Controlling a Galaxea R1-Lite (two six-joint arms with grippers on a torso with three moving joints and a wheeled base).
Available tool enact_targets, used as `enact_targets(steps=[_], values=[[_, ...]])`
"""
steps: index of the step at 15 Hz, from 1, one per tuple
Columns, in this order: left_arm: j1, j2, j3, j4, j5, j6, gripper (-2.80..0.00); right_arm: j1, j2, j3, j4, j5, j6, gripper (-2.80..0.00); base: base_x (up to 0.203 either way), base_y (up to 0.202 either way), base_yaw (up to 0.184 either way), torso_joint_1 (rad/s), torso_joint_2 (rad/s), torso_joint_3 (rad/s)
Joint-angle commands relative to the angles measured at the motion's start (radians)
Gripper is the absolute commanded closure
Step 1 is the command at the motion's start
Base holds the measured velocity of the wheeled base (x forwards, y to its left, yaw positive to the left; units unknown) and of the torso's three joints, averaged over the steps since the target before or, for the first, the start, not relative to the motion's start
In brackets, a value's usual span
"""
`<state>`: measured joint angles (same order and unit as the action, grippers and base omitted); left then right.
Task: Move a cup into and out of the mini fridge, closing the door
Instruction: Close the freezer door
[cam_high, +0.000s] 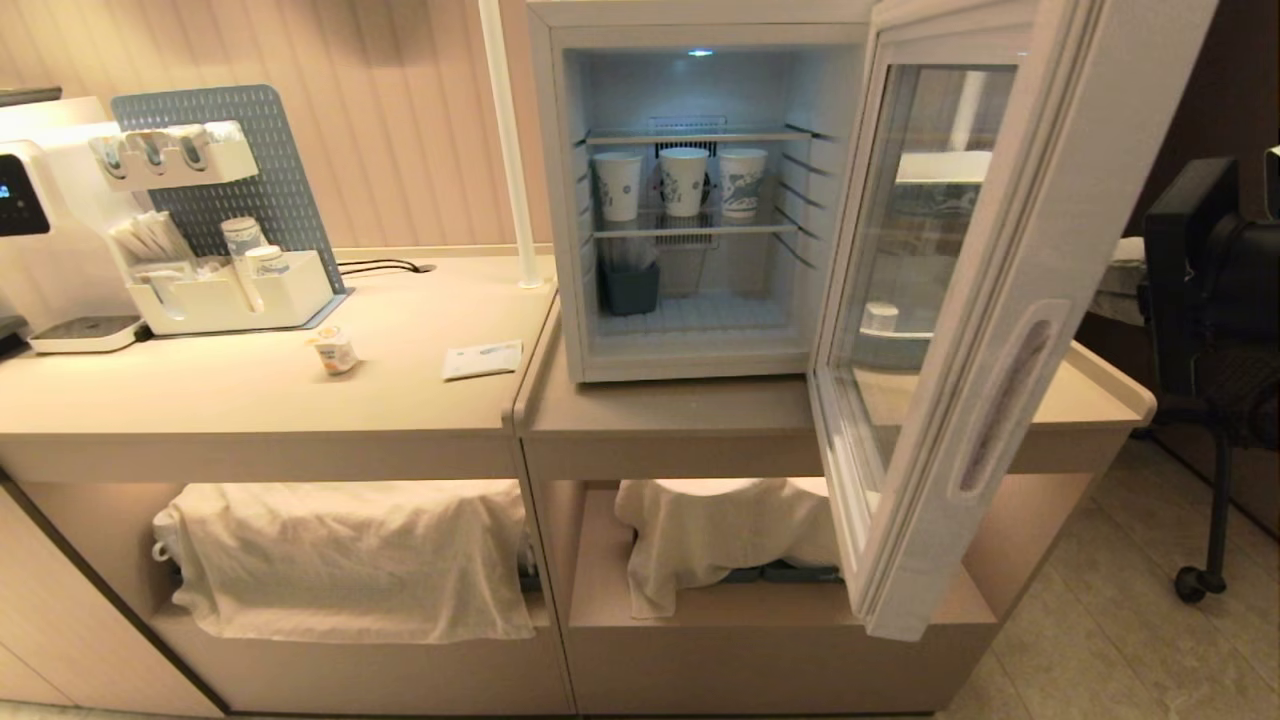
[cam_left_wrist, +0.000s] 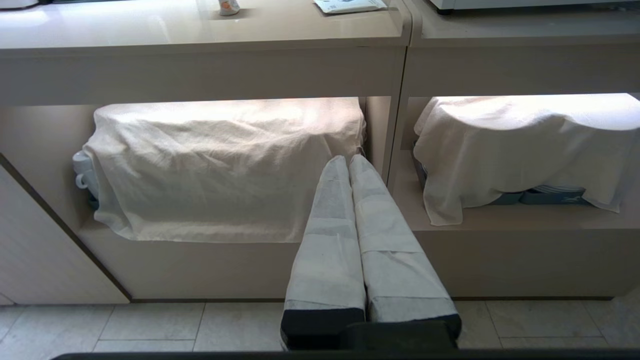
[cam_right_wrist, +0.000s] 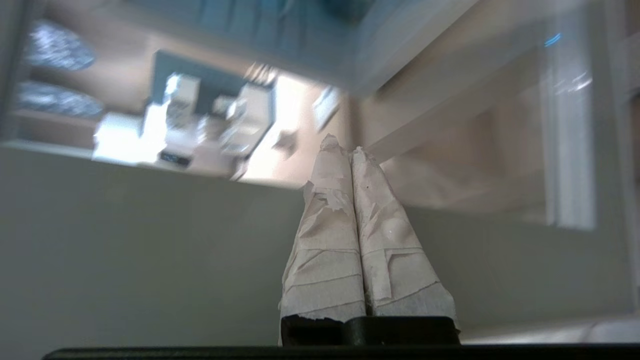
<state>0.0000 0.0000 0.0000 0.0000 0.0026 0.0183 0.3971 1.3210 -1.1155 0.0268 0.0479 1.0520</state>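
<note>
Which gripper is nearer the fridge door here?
Right. The right gripper, shut, points at the door from close by, its glass filling that wrist view. The left gripper, shut, sits low facing the cloth under the counter, away from the door.

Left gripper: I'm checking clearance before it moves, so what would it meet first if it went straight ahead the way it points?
Most likely the white cloth draped in the counter's lower shelf. The shut left gripper points at its edge by the divider, though depth is unclear.
</note>
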Motion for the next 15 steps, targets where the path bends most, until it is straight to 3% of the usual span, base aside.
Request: enact_targets(steps=[1,7,10,15], values=[[0.0,0.0,0.0,0.0,0.0,0.0,0.0,0.06,0.014,-0.022,-0.003,0.003,0.049,0.0,0.0,0.0,0.0,0.0,0.0,0.0],[0.0,0.0,0.0,0.0,0.0,0.0,0.0,0.162,0.107,-0.136,-0.007,0.001,0.169,0.0,0.0,0.0,0.0,0.0,0.0,0.0],[0.0,0.0,0.0,0.0,0.0,0.0,0.0,0.173,0.191,-0.235,-0.008,0.001,0.237,0.0,0.0,0.0,0.0,0.0,0.0,0.0],[0.0,0.001,0.0,0.0,0.0,0.0,0.0,0.209,0.34,-0.324,-0.078,-0.012,0.24,0.0,0.0,0.0,0.0,0.0,0.0,0.0]])
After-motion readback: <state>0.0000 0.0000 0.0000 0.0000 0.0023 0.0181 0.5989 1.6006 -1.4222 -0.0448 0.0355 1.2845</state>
